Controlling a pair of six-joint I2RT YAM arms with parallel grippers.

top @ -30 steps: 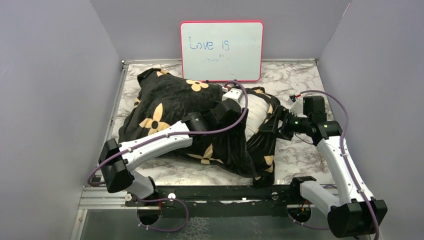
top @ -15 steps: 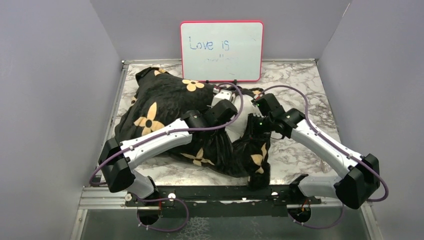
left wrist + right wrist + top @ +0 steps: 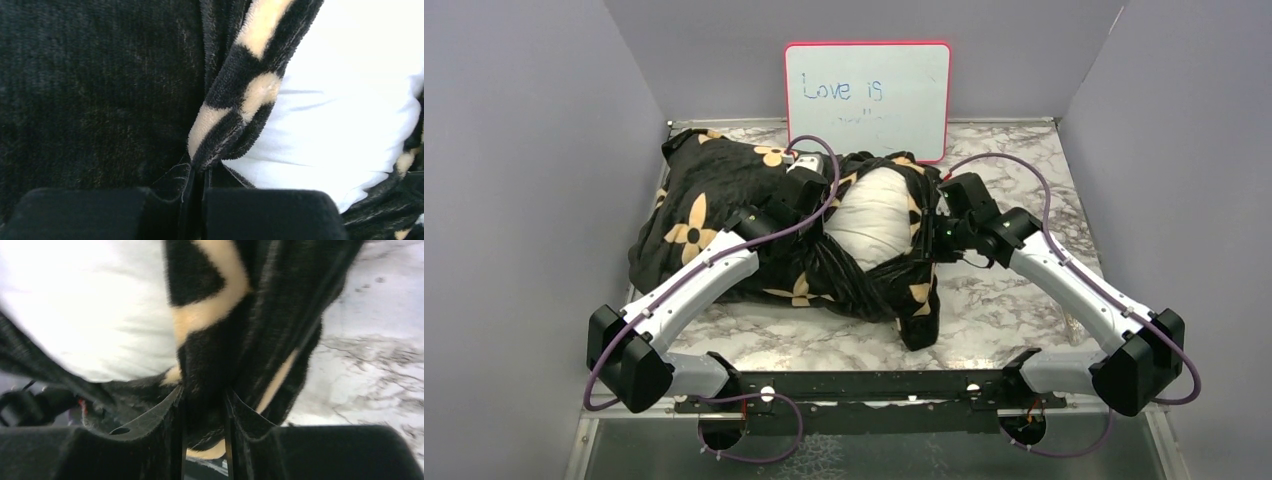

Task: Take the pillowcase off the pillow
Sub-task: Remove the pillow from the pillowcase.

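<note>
The black pillowcase [image 3: 714, 200] with tan flowers lies bunched across the table's left and middle. At its open mouth the white pillow [image 3: 874, 210] bulges out. My left gripper [image 3: 824, 190] is at the mouth's left rim, shut on a fold of the pillowcase [image 3: 235, 120], with the pillow [image 3: 340, 100] just to its right. My right gripper [image 3: 927, 243] is at the mouth's right rim. Its jaws are closed on a thick bunch of pillowcase [image 3: 220, 340], with the pillow [image 3: 90, 305] to the left. Most of the pillow is hidden inside the sleeve.
A pink-framed whiteboard [image 3: 867, 100] leans against the back wall just behind the pillow. Grey walls close in the left, right and back. Bare marble table [image 3: 1024, 300] shows to the right and front; the metal rail [image 3: 844, 385] runs along the near edge.
My left gripper shut on the pillowcase rim and drew it left and back. My right arm swung in from the right and gripped the opposite rim. More white pillow shows.
</note>
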